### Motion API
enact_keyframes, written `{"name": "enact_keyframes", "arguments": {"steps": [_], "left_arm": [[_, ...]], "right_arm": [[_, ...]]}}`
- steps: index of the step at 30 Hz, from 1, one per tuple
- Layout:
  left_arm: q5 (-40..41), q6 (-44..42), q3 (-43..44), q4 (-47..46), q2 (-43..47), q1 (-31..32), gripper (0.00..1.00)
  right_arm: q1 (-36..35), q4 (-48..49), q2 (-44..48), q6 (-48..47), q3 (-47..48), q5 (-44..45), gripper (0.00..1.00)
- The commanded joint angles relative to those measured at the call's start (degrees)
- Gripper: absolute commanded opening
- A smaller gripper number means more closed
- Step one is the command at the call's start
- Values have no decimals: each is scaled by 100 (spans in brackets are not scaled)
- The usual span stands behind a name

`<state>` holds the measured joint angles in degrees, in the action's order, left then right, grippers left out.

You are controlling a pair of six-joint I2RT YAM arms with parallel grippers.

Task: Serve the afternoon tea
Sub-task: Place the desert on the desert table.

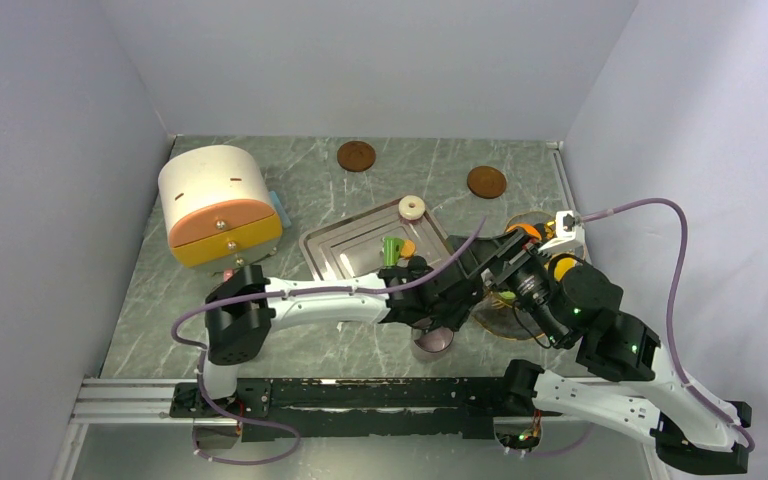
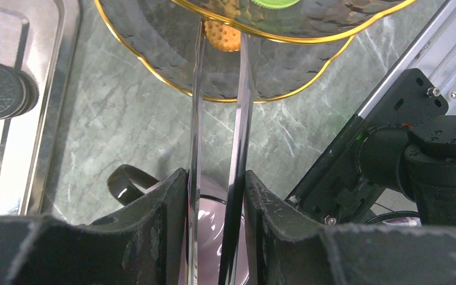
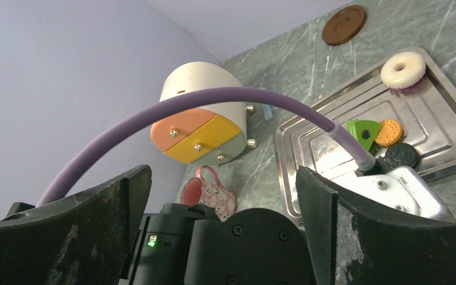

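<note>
steel tray [image 3: 445, 113] is the ref pt. in it: a cream ring [image 3: 402, 68] by the far corner, then a cluster twd the near side w/ a green piece [image 3: 362, 129], an orange biscuit [image 3: 389, 132] touching it, and a black sandwich cookie [image 3: 401, 155] just beside both. right of the tray, a gold-rimmed glass plate [image 2: 154, 53] holds a green treat [image 2: 273, 3], only its edge in shot, and a second orange biscuit [image 2: 222, 35] close to the plate's rim. the left gripper [image 2: 217, 178] is opening, w/ clear tongs [image 2: 239, 119] still btw its fingers. the two thin blades run from btw the fingers out to the plate, w/ that second biscuit btw their tips; can't tell if it's pinched or just lying on the glass. the pinkish-grey mug [image 1: 432, 342] stands on the table [image 1: 160, 320] just off the tray's near right corner, directly under the left gripper, handle on the tray side; contents not visible. the right gripper [image 3: 222, 172] sits right of the tray, fingers spread wide, nothing btw them. left of the tray is a domed cream cabinet [image 1: 220, 205] w/ one orange and one yellow drawer, both closed, and a pink patterned mug [image 3: 211, 190] at its near side. brown discs [image 1: 356, 155] lie beyond the tray's far edge.
</note>
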<state>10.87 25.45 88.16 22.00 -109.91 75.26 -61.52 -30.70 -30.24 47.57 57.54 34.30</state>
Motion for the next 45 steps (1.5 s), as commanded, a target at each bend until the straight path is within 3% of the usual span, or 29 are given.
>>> {"name": "enact_keyframes", "arguments": {"steps": [1, 18, 29, 45], "left_arm": [[-131, -30, 309, -284, -128, 123, 40], [-106, -40, 429, -206, -233, 164, 54], [156, -41, 355, -15, -47, 164, 48], [1106, 234, -569, 565, 889, 164, 47]], "right_arm": [[-18, 72, 66, -37, 114, 99, 96], [-19, 96, 132, -11, 38, 128, 96], [-18, 97, 133, -15, 30, 126, 96], [-20, 140, 57, -3, 16, 56, 96]]}}
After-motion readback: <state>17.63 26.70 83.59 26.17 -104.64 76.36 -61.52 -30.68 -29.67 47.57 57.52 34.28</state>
